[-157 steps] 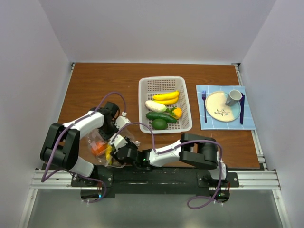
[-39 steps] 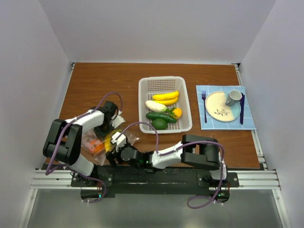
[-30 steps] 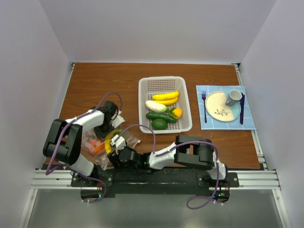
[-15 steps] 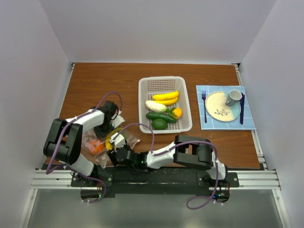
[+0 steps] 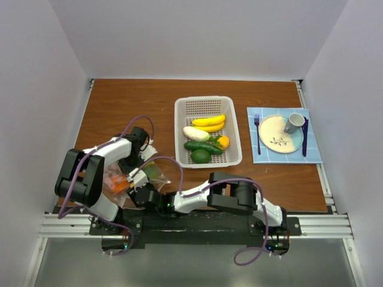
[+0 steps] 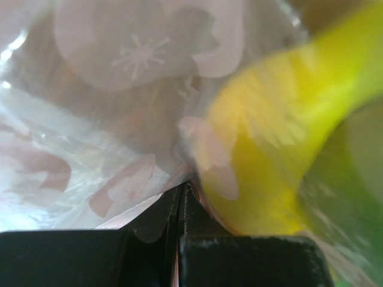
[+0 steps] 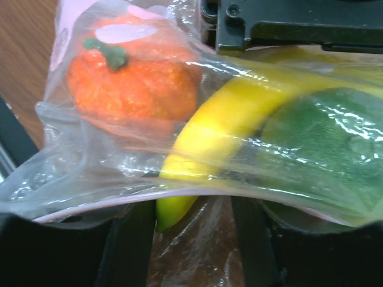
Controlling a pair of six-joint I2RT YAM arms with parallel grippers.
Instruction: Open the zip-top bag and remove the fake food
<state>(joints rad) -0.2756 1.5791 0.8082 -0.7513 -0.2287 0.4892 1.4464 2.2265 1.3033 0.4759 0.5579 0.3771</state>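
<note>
The zip-top bag [image 5: 157, 178] lies crumpled at the table's near left edge. Inside it are an orange mandarin [image 7: 131, 81], a yellow banana [image 7: 224, 128] and a green piece [image 7: 326, 140]. My left gripper [image 6: 181, 190] is shut on a fold of the bag's plastic at its far side, and shows in the top view [image 5: 143, 159]. My right gripper [image 7: 188, 239] is open at the bag's near side, with the pink zip strip [image 7: 90, 210] lying across its spread fingers. It shows in the top view [image 5: 137, 191].
A white basket [image 5: 179, 128] at centre holds two bananas [image 5: 208, 122], a white oval [image 5: 195, 133], a cucumber [image 5: 203, 146], a green round [image 5: 201, 156] and a lemon [image 5: 223, 142]. A blue mat with a plate [image 5: 276, 136], mug, fork and knife lies at right.
My right gripper has slid left along the bag's near edge, its elbow following. The bag has shifted and a green piece now shows where yellow showed. The left gripper has moved a little.
</note>
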